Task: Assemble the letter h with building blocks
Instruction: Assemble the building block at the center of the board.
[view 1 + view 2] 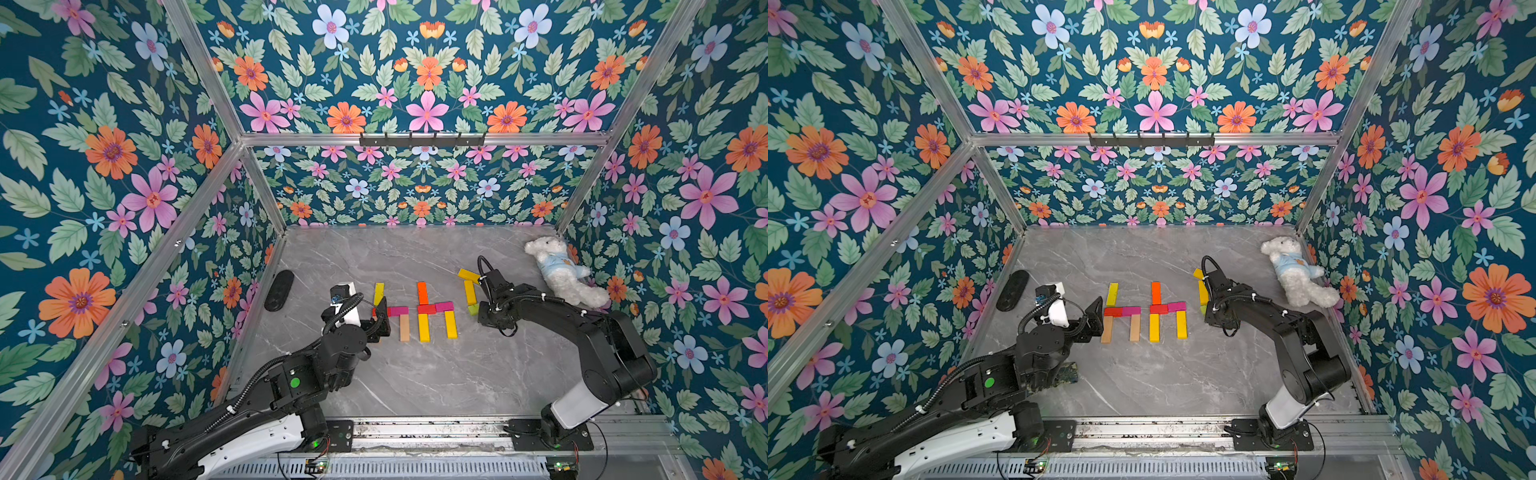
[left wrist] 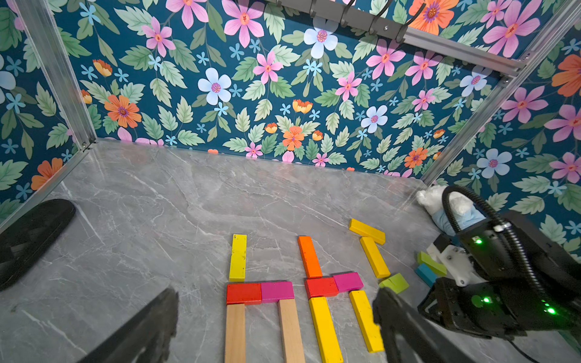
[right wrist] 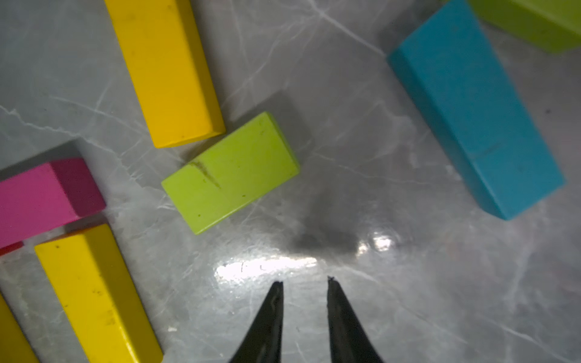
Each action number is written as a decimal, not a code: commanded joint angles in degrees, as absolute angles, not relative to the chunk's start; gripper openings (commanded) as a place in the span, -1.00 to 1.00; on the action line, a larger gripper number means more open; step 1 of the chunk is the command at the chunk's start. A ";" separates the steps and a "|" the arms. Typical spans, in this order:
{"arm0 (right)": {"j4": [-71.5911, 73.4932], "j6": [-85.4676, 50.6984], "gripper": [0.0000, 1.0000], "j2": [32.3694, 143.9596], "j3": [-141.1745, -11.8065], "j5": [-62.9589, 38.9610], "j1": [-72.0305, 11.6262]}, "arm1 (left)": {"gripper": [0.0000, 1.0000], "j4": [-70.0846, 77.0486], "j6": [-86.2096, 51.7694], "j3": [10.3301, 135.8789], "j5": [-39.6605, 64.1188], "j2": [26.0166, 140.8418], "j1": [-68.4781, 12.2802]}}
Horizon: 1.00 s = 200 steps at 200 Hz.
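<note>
Here, the short green block (image 3: 231, 173) is seen lying flat beside the end of a yellow block (image 3: 166, 69), long axis slanted, just ahead of the nearer right gripper (image 3: 304, 283), whose jaws are set almost together on nothing.

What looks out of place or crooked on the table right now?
A white teddy bear lies in the far right corner, though it is no building block. Beside the two laid-out letters, a loose green block, blue block and yellow block lie askew.
</note>
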State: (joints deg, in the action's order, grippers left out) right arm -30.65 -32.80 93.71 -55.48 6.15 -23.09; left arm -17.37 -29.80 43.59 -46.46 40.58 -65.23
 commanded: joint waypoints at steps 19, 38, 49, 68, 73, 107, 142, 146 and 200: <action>-29.11 -34.03 -0.50 98.70 -57.85 7.57 -23.56 | 0.99 -16.95 -29.95 43.77 -47.25 40.08 -65.21; -29.24 -34.35 -0.52 100.14 -59.37 7.62 -23.56 | 0.99 -17.22 -30.14 43.82 -47.28 39.99 -65.22; -29.36 -34.48 -0.53 100.63 -59.96 8.14 -23.59 | 0.99 -17.40 -30.23 43.88 -47.30 39.99 -65.22; -29.65 -34.39 -0.53 101.76 -61.01 8.51 -23.59 | 0.99 -17.50 -30.23 43.90 -47.32 39.90 -65.22; -29.71 -34.45 -0.54 102.09 -61.16 8.52 -23.57 | 0.99 -17.59 -30.30 43.87 -47.30 39.84 -65.29; -29.62 -34.62 -0.54 102.92 -61.89 8.94 -23.56 | 0.99 -17.67 -30.17 43.91 -47.31 39.73 -65.22; -29.36 -35.21 -0.55 103.53 -62.57 8.69 -23.64 | 0.99 -17.67 -30.23 43.75 -47.43 39.99 -65.23; -29.36 -35.24 -0.55 103.62 -62.66 8.74 -23.57 | 0.99 -17.67 -30.23 43.70 -47.43 39.99 -65.22; -29.19 -35.68 -0.53 104.06 -63.31 8.65 -23.60 | 0.99 -17.75 -30.23 43.82 -47.51 39.82 -65.22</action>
State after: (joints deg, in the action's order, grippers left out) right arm -28.88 -34.48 104.05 -63.29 8.10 -23.53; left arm -17.61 -29.85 43.59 -46.50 39.97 -65.23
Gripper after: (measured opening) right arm 0.229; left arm 0.994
